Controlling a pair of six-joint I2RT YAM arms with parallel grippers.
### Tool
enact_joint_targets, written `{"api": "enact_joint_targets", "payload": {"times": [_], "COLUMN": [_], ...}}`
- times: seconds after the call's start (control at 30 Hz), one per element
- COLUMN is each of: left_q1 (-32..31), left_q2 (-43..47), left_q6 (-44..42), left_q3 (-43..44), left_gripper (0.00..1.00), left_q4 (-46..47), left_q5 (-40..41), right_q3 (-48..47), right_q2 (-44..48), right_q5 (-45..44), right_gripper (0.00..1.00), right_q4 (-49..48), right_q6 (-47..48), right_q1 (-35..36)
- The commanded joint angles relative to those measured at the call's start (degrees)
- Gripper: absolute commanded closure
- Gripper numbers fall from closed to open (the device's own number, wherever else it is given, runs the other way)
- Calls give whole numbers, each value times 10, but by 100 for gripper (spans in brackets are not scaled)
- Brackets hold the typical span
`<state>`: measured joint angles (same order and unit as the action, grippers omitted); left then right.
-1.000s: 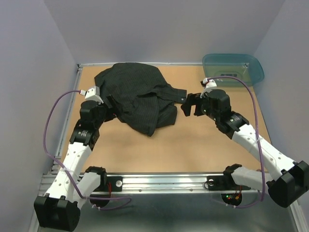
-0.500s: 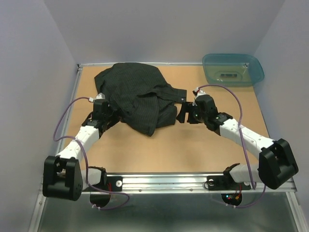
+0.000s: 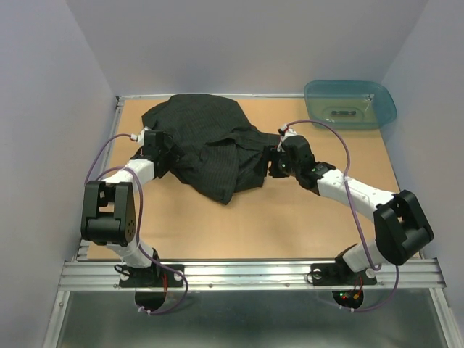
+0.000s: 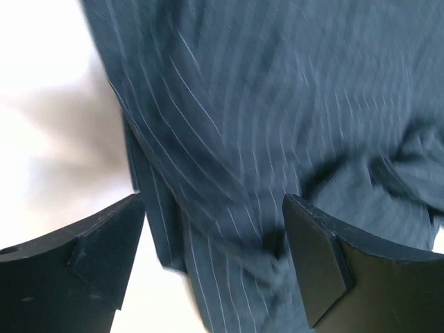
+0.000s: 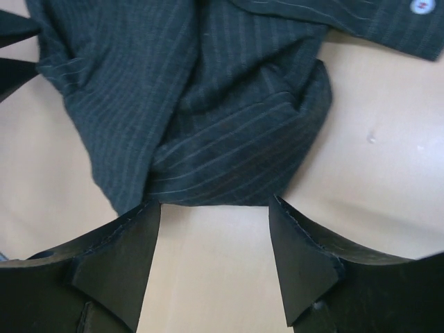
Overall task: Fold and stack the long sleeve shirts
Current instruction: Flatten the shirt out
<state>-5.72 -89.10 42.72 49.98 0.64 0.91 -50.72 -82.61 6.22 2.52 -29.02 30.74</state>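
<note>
A black pinstriped long sleeve shirt [image 3: 206, 145] lies crumpled at the back middle of the table. My left gripper [image 3: 166, 153] is at its left edge. In the left wrist view that gripper [image 4: 215, 239] stands open, and a fold of the striped shirt [image 4: 263, 118] lies between its fingers [image 4: 104, 260] without being pinched. My right gripper [image 3: 275, 166] is at the shirt's right edge. In the right wrist view it [image 5: 214, 225] is open over bare table, with the shirt's hem [image 5: 208, 146] just at its fingertips. A pale button [image 5: 420, 5] shows on the cuff.
A teal plastic tub [image 3: 350, 104] stands at the back right corner. Grey walls close in the table on three sides, and a metal rail [image 3: 246, 274] runs along the near edge. Bare brown tabletop [image 3: 261, 217] lies in front of the shirt.
Both arms have stretched forward and lowered onto the shirt's two sides. The right jaws have narrowed. The shirt itself has barely shifted.
</note>
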Motion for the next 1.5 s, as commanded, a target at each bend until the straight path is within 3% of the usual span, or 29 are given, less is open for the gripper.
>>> {"api": "enact_joint_targets", "payload": {"times": [0.0, 0.27, 0.47, 0.67, 0.87, 1.07, 1.17, 1.3, 1.47], "left_q1": [24, 50, 52, 52, 52, 52, 52, 52, 52], "left_q2": [-26, -47, -58, -75, -95, -89, -76, -55, -28], "left_q6": [7, 11, 7, -4, -4, -8, -13, -25, -52], "left_q3": [32, 16, 19, 33, 38, 37, 38, 48, 85], "left_gripper": [10, 20, 35, 51, 54, 74, 86, 93, 100], "left_q4": [16, 24, 24, 18, 18, 18, 11, -6, -51], "left_q5": [12, 11, 3, 3, 3, 3, 11, 30, 65], "right_q3": [-47, -69, -90, -111, -122, -136, -145, -158, -202], "right_q2": [-19, -59, -104, -148, -179, -213, -222, -215, -174], "right_q5": [11, 14, 17, 20, 21, 30, 32, 30, 7], "right_gripper": [31, 40, 52, 52, 46, 49, 56, 81, 91], "right_q4": [-58, -72, -103, -131, -147, -159, -162, -161, -114], "right_q6": [-17, -21, -76, -123, -138, -141, -138, -114, -29], "right_q1": [33, 74, 81, 81, 81, 81, 81, 81, 81]}}
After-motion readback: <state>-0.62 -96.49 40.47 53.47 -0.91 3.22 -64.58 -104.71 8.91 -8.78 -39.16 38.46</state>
